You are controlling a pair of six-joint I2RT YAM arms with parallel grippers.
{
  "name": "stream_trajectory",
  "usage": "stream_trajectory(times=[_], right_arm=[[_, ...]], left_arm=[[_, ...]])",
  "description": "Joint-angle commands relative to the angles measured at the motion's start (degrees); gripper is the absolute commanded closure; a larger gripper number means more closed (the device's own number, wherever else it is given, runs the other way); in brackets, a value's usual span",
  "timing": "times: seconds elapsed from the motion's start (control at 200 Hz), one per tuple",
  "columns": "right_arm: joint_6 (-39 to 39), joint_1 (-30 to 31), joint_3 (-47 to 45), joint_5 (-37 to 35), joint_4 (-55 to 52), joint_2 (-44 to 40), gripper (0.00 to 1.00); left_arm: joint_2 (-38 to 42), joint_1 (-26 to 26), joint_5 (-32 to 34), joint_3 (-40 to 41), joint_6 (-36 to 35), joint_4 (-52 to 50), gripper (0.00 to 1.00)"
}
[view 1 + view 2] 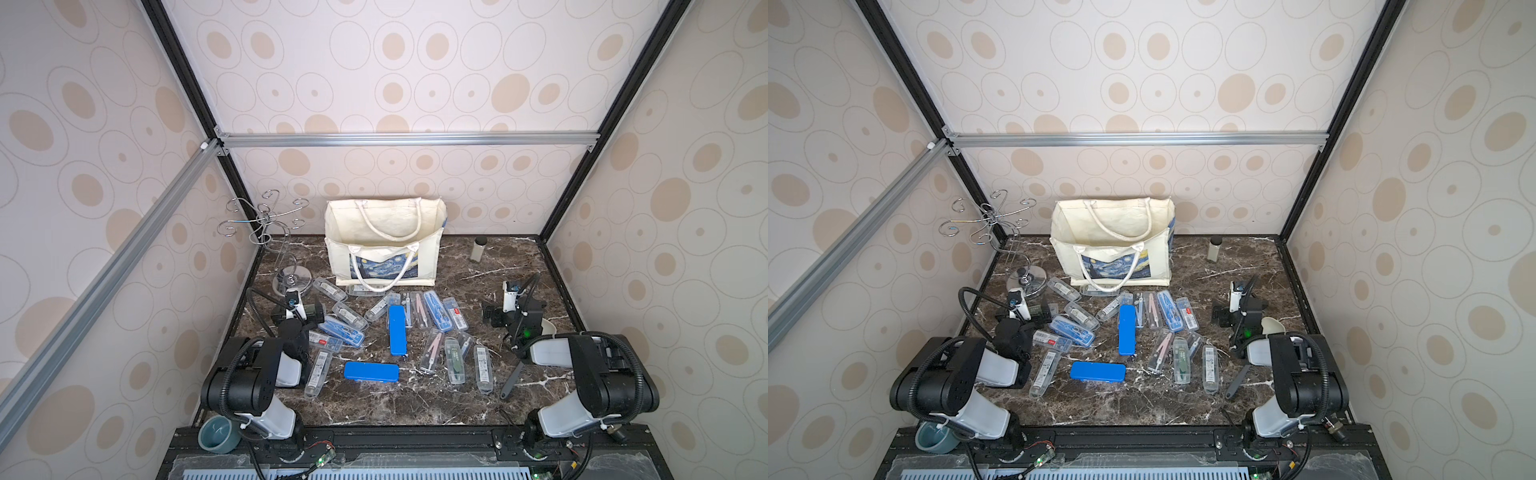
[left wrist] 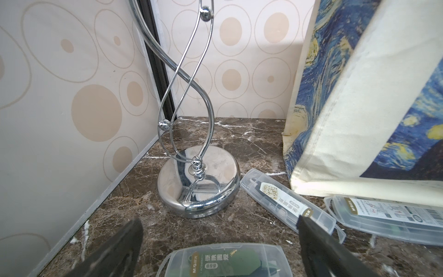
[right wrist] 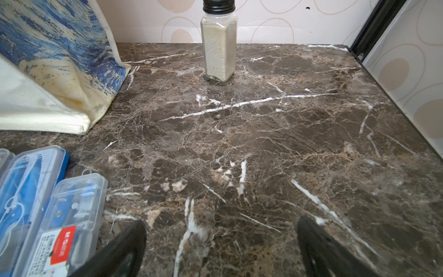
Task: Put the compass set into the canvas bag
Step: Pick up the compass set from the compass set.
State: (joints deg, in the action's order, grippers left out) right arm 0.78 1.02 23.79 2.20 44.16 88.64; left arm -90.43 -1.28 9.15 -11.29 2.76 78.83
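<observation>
Left gripper (image 2: 218, 225): my jaws stand wide apart, empty, over a clear case (image 2: 223, 261); 9 o'clock on table (image 1: 415, 399).
Right gripper (image 3: 220, 223): wide apart, empty, above bare table; 3 o'clock.
Bag (image 1: 338, 253): upright, mouth open, 12 o'clock.
Compass sets (image 1: 436, 316): scattered flat at bag's 6 o'clock.

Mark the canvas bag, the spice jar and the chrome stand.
canvas bag (image 1: 386, 266): in a top view, on the blue front print.
spice jar (image 3: 218, 48): right wrist view, on the glass body.
chrome stand (image 2: 220, 167): left wrist view, on the round base.
</observation>
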Motion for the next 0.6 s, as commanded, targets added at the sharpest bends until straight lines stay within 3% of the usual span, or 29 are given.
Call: stream_trajectory(times=[0.0, 0.125, 0.24, 0.34, 0.47, 0.595], right_arm=[[1.1, -0.2, 0.9, 1.1, 0.2, -0.9, 0.0], [0.4, -0.1, 2.4, -0.3, -6.4, -5.5, 0.0], [-0.7, 0.0, 7.6, 1.0, -23.0, -11.8, 0.0], [-4.1, 0.3, 9.9, -0.3, -30.3, -15.7, 0.0], [-9.8, 0.8, 13.6, -1.1, -39.8, -18.7, 0.0], [-12.7, 2.7, 17.3, 0.7, -47.6, -18.8, 0.0]], left_arm=[[1.4, 0.3, 0.7, 1.7, 0.3, 4.1, 0.0], [7.8, 0.3, 1.7, 3.6, 0.7, 1.4, 0.0], [15.7, 0.3, 1.6, 1.1, 2.9, -12.3, 0.0], [20.0, -0.2, 0.0, -2.4, 6.5, -23.0, 0.0], [23.5, -5.0, 3.0, -7.5, 5.8, -36.5, 0.0], [23.9, -9.4, 5.1, -12.9, 9.4, -47.1, 0.0]])
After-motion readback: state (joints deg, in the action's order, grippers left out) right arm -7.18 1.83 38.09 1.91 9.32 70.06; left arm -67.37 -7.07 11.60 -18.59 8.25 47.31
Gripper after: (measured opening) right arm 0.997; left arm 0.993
